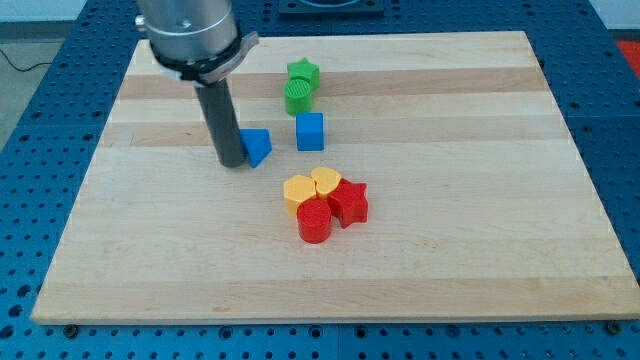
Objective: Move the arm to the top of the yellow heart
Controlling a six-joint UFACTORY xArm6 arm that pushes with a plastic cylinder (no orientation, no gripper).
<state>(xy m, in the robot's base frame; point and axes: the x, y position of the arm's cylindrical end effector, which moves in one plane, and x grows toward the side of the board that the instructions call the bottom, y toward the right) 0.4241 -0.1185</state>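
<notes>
The yellow heart point(326, 181) lies near the board's middle, touching a yellow hexagon point(299, 190) on its left and a red star point(350, 203) on its lower right. A red cylinder point(314, 222) sits just below them. My tip point(232, 162) rests on the board up and to the left of the heart, about a block's width from the cluster. It touches the left side of a blue triangular block point(258, 146).
A blue cube point(310, 131) stands right of the triangular block. A green star point(303, 73) and a green cylinder point(299, 97) lie toward the view's top. The wooden board point(480, 200) sits on a blue perforated table.
</notes>
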